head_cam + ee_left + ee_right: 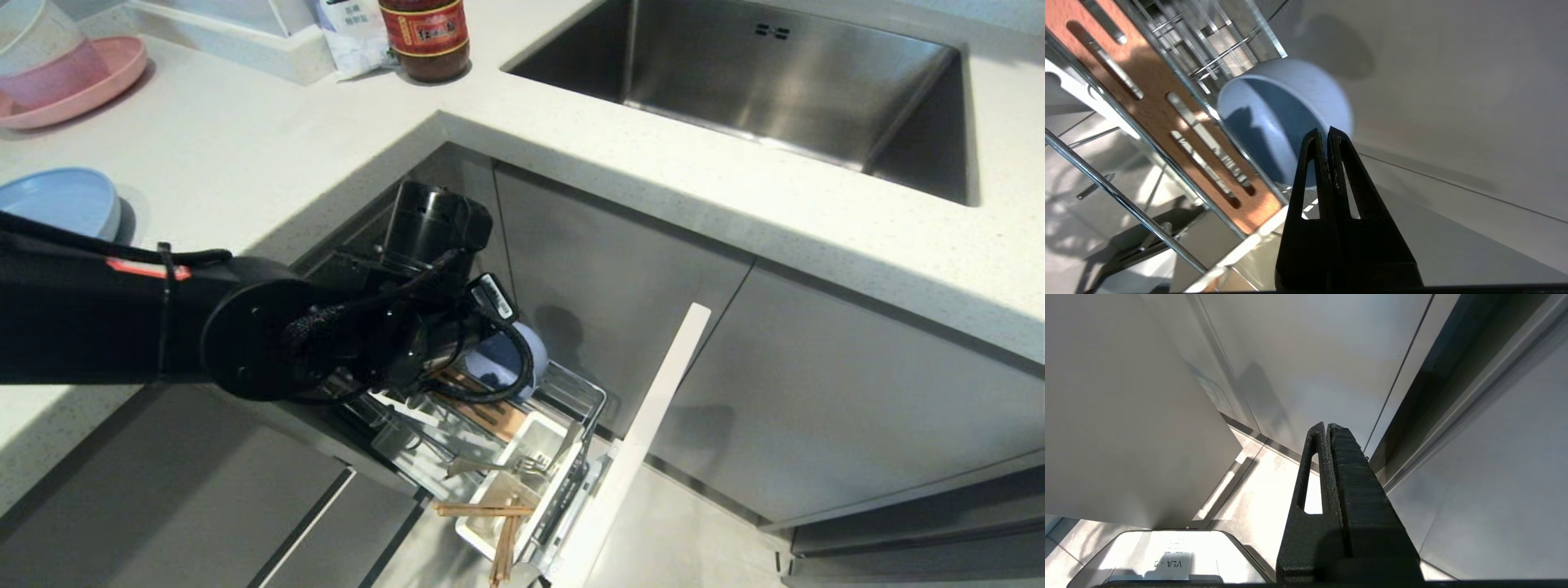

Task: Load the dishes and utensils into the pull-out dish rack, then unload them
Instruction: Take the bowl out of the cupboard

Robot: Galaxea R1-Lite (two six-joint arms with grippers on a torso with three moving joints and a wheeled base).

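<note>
Low in the frame's middle, the left gripper (pixel 1327 132) is closed, empty, by the bowl (pixel 1286 118); light, stiff, smooth plastic, likely slippery. The right gripper (pixel 1327 426) is clenched, empty.

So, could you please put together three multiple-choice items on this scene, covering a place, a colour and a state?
1. Where does the blue plate lie?
A. In the sink
B. On the counter
C. In the rack
D. On the floor

2. What colour is the bowl near the left end effector?
A. Pink
B. White
C. Green
D. Light blue

3. How stands the pull-out dish rack?
A. Pulled out
B. Pushed shut
C. Lifted onto the counter
D. Lying in the sink

Answers:
1 B, since the head view shows the plate on the white counter at the far left.
2 D, as the left wrist view shows a light-blue bowl behind the closed fingers.
3 A, because its wire frame, the fork and the chopsticks stand exposed outside the cabinet.
</note>
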